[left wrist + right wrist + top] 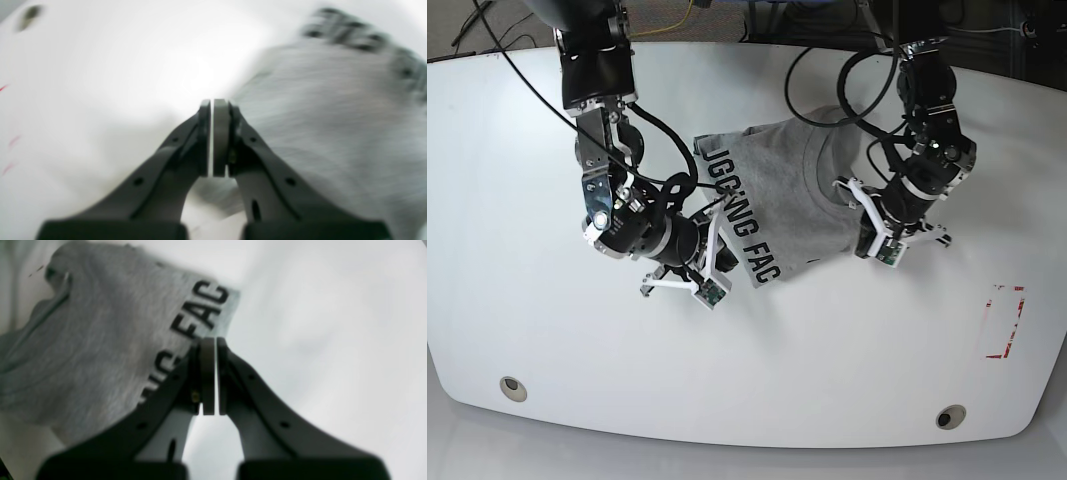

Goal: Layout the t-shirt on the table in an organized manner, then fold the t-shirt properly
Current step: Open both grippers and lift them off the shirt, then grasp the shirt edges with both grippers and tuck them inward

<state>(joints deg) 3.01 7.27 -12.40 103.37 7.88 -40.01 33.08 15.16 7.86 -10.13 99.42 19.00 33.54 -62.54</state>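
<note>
You were mid-layout: the grey t-shirt (792,195) lay bunched on the table (517,250), both arms' fingers (209,373) closed on nothing, needing fresh edge grips.

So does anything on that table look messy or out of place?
Yes, the t-shirt. It lies bunched and slanted in the middle of the table, partly folded over itself, so its black lettering runs diagonally and is partly hidden. Both sets of fingers are shut beside it, holding nothing. Apart from that, nothing looks spilled or damaged.
</note>
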